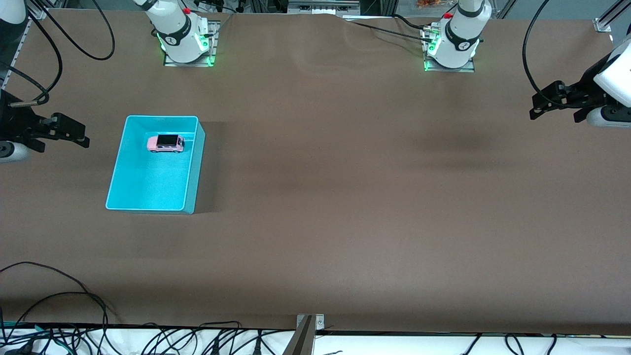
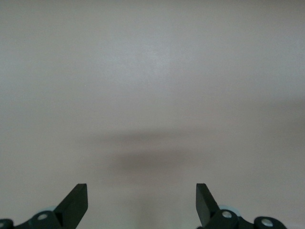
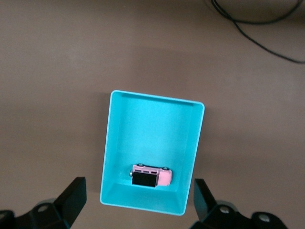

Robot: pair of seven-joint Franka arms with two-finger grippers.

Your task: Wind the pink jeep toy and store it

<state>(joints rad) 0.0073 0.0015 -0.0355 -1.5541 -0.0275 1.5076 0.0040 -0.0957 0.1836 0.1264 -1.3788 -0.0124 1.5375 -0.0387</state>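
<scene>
The pink jeep toy point(image 1: 166, 143), with a black roof, lies inside the turquoise bin point(image 1: 195, 167), near the bin's end farther from the front camera. It also shows in the right wrist view point(image 3: 152, 175), inside the bin point(image 3: 157, 98). My right gripper point(image 1: 78, 134) is open and empty, up in the air beside the bin at the right arm's end of the table; in its own view point(image 3: 139, 186) its fingers stand wide apart. My left gripper point(image 1: 535, 109) is open and empty over bare table at the left arm's end, and its own view point(image 2: 141, 188) shows only the table surface.
The brown table point(image 1: 345, 197) carries only the bin. Both arm bases point(image 1: 185, 39) point(image 1: 453, 44) stand along the table's edge farthest from the front camera. Black cables point(image 1: 59, 296) lie at the near edge toward the right arm's end.
</scene>
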